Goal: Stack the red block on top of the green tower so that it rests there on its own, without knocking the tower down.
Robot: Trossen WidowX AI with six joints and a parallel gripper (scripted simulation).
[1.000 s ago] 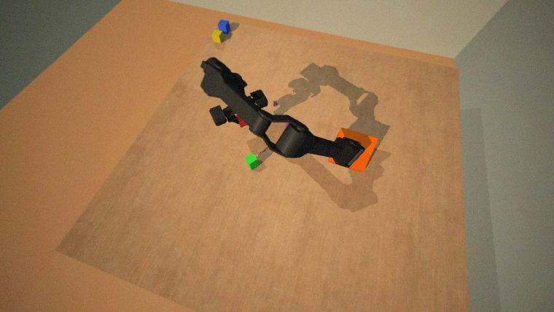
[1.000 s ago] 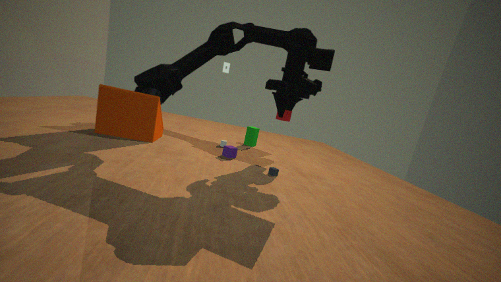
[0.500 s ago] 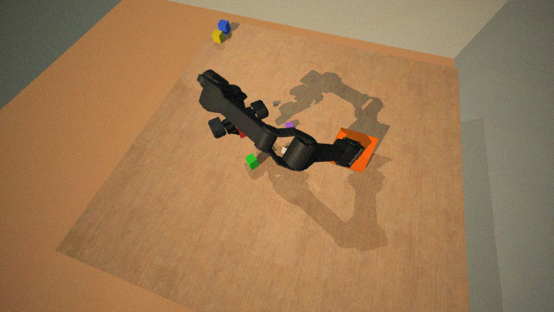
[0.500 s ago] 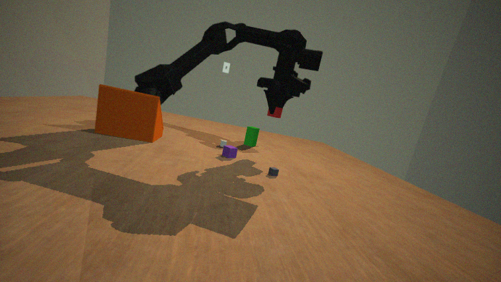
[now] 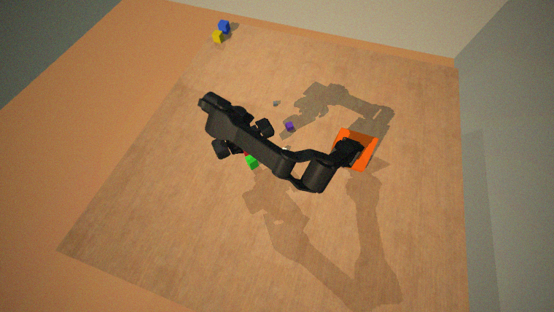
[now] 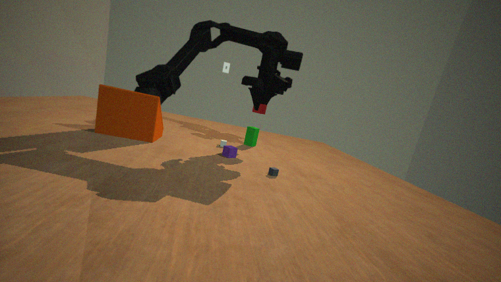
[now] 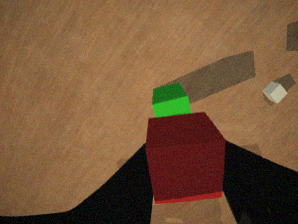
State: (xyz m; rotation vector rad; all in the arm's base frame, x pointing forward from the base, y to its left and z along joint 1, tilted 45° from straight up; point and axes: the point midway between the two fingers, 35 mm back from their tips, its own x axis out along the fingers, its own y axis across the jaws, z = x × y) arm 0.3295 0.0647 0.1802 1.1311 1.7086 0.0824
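My gripper (image 6: 258, 107) (image 7: 180, 146) is shut on the red block (image 6: 260, 109) (image 7: 185, 167) and holds it in the air. In the top view only a sliver of the red block (image 5: 246, 154) shows beside the arm. The green tower (image 5: 251, 162) (image 6: 251, 136) (image 7: 171, 101) stands upright on the table. In the exterior view the red block hangs above the tower and slightly to its right, with a gap between them. In the wrist view the tower's top shows just beyond the block's far edge, and the block hides part of the tower.
A purple block (image 5: 289, 126) (image 6: 229, 151), a small white block (image 6: 223, 143) (image 7: 275, 92) and a small dark block (image 5: 275, 103) (image 6: 273, 171) lie near the tower. An orange wedge-shaped object (image 5: 369, 153) (image 6: 128, 113) is by the arm's base. Blue (image 5: 223, 25) and yellow (image 5: 217, 36) blocks are far off.
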